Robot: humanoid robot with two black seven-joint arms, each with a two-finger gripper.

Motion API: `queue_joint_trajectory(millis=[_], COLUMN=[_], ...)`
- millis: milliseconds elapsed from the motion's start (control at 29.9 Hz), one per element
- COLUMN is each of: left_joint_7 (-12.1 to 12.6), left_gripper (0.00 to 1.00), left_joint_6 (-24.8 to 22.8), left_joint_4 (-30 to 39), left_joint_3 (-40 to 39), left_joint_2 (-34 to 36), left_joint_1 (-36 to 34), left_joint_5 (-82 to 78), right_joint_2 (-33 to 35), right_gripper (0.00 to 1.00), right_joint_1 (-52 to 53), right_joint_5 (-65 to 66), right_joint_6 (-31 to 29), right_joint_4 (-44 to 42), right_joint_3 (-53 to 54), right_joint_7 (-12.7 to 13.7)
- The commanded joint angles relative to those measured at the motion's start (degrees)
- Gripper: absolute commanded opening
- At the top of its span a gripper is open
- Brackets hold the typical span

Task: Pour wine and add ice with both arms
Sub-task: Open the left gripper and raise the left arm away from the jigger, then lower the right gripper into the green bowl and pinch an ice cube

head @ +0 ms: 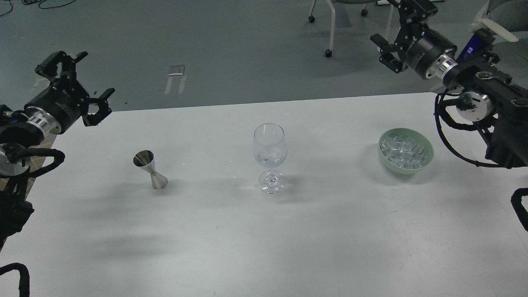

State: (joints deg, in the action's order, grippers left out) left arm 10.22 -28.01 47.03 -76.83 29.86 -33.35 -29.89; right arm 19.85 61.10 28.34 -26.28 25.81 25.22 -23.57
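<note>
Left fingers (76, 78) spread, empty; right fingers (390, 39) partly cropped, spread unclear. No wine in glass (269, 144).

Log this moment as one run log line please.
left claw: open, raised, empty | right claw: open, raised | jigger: upright | wine glass: centre | ice: in green bowl

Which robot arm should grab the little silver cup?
The left one, probably. The left gripper hangs open on the same side as the silver jigger, nothing between. The right gripper is far off, beyond the wine glass.
</note>
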Motion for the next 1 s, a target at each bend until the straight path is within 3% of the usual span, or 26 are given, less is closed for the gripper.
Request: queue_joint_trajectory(millis=[0, 267, 401, 534, 635, 802, 969], left_joint_7=[-0.03, 0.06, 0.06, 0.15, 0.15, 0.15, 0.15], left_gripper=[0.98, 0.98, 0.98, 0.98, 0.98, 0.98, 0.98], left_joint_6=[0.01, 0.01, 0.01, 0.01, 0.01, 0.01, 0.01], left_joint_4=[0.34, 0.61, 1.39, 2.28, 2.28, 2.37, 2.37], left_joint_3=[0.27, 0.19, 0.01, 0.10, 0.10, 0.10, 0.10], left_joint_2=[-0.06, -0.06, -0.33, -1.73, -2.26, -2.79, -2.88], left_joint_1=[-0.05, -0.14, -0.14, -0.49, -0.66, -0.58, -0.58], left_joint_5=[0.18, 0.19, 0.27, 0.27, 0.27, 0.27, 0.27], right_joint_2=[4.31, 16.44, 24.34, 28.92, 29.55, 29.55, 27.62], right_gripper=[1.00, 1.00, 1.00, 1.00, 1.00, 1.00, 1.00], right_joint_1=[0.25, -1.15, -4.66, -9.05, -12.13, -15.83, -19.86], right_joint_5=[6.27, 25.78, 35.35, 42.03, 45.48, 54.25, 60.50], right_joint_6=[4.04, 14.76, 19.85, 25.30, 29.96, 39.54, 42.09], right_joint_4=[4.50, 18.21, 27.78, 32.10, 33.25, 35.97, 35.28], right_joint_3=[-4.30, -9.66, -10.46, -10.46, -10.46, -10.46, -10.46], right_joint_7=[-0.08, 0.01, 0.10, 0.10, 0.19, 3.96, 4.58])
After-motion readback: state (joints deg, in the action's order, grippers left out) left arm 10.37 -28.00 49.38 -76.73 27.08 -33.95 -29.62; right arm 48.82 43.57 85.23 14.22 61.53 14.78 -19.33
